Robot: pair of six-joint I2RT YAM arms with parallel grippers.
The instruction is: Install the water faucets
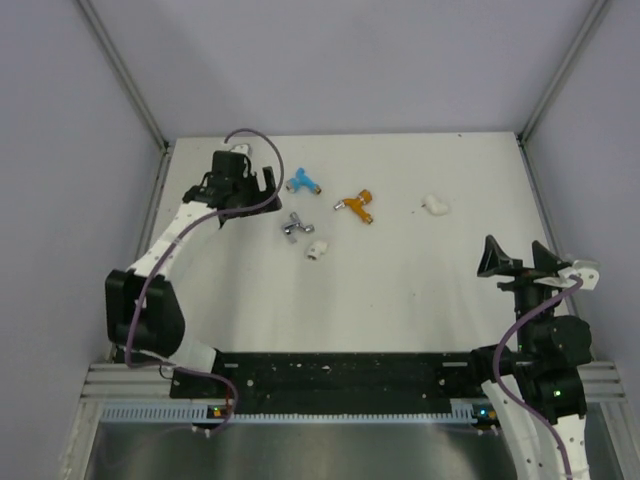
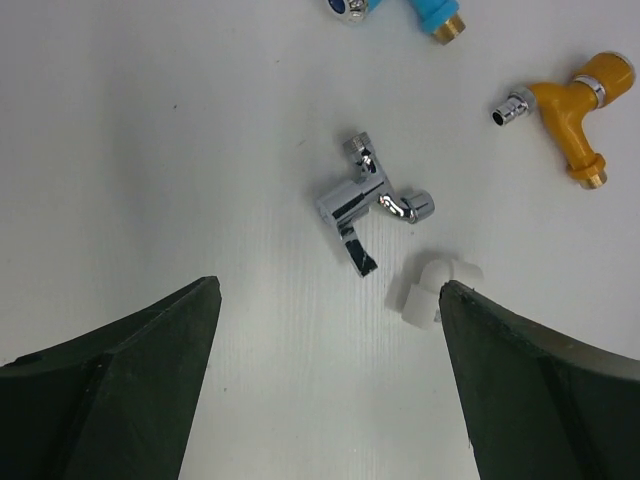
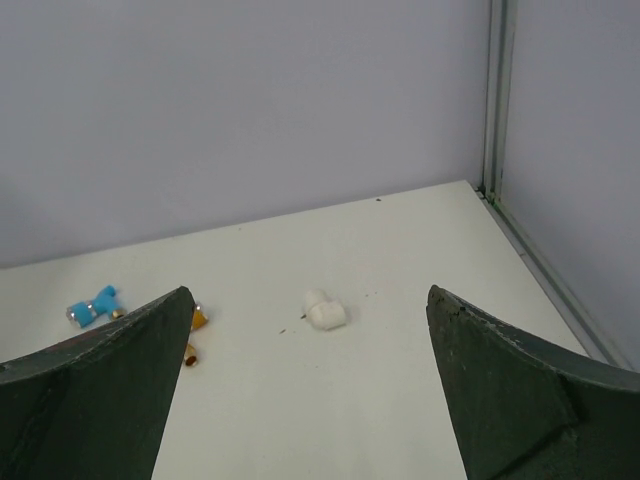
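Note:
Three faucets lie on the white table. The blue faucet [image 1: 303,182] is farthest back, the orange faucet [image 1: 356,207] to its right, the silver faucet [image 1: 293,226] nearest. In the left wrist view the silver faucet [image 2: 362,203] lies ahead of the fingers, the orange faucet [image 2: 570,101] at upper right, the blue faucet [image 2: 437,15] at the top edge. My left gripper [image 1: 262,187] is open and empty, left of the faucets, also in its wrist view [image 2: 330,300]. My right gripper [image 1: 517,258] is open and empty at the right, far from them, also in its wrist view [image 3: 305,310].
A white elbow fitting [image 1: 318,247] lies just right of the silver faucet, well away from my left gripper's right finger [image 2: 540,390]. A second white elbow fitting [image 1: 435,205] lies at the back right, ahead of my right gripper [image 3: 325,312]. Grey walls and metal frame posts [image 1: 125,80] enclose the table.

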